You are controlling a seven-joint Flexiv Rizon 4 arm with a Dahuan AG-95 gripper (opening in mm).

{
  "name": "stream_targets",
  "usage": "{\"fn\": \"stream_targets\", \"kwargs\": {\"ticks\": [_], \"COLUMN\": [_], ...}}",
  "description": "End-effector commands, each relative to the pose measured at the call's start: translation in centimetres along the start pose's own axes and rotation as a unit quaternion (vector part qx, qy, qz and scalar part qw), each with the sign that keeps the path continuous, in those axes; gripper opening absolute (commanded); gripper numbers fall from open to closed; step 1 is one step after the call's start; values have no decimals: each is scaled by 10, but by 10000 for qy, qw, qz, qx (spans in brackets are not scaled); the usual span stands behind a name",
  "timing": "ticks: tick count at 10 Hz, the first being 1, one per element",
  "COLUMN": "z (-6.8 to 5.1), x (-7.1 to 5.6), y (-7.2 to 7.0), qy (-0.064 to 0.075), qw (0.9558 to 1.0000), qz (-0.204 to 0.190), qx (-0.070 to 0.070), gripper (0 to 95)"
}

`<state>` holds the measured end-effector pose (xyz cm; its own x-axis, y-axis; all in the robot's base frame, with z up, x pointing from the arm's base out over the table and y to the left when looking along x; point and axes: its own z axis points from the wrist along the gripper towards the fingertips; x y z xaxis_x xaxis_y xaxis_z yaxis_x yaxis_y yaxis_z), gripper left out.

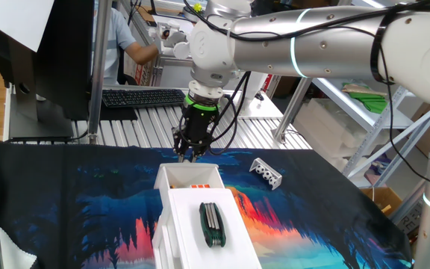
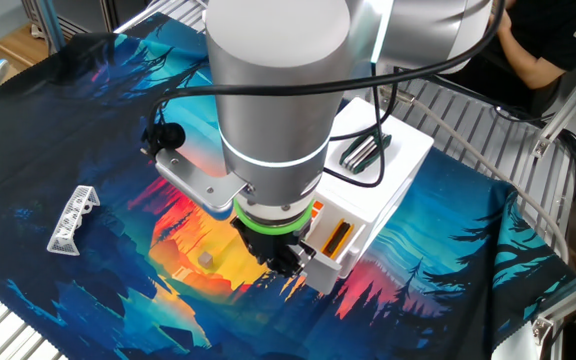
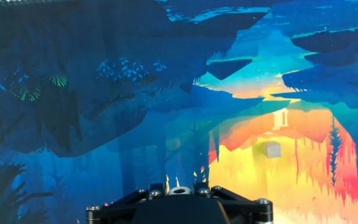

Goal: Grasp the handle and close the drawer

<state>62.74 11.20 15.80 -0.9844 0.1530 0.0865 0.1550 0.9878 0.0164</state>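
Your gripper (image 1: 186,155) hangs at the far front edge of the pulled-out drawer (image 1: 189,178), right where the handle should project though it stays hidden, and I cannot tell whether the claw is spread or pinching.

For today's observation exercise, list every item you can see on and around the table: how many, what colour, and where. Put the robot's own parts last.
drawer: one, white, pulled out of the box unit toward the gripper
orange items: two, inside the drawer
box unit: one, white, mid-cloth
multi-tool: one, dark green, on top of the box unit
perforated block: one, grey-white, on the cloth beside the unit
small cube: one, pale, on the cloth
cloth: one, blue-orange print, covering the table
keyboard: one, black, behind the cloth
gripper: one, black, at the drawer's front; handle hidden
arm: one, silver
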Motion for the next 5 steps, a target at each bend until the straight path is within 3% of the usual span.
{"fn": "stream_targets", "kwargs": {"ticks": [1,5], "z": [-1,-2], "x": [4,7], "y": [-1,-2], "qy": [-10,-6], "qw": [10000,10000], "qz": [-6,2], "qx": [-2,8], "gripper": [0,0]}}
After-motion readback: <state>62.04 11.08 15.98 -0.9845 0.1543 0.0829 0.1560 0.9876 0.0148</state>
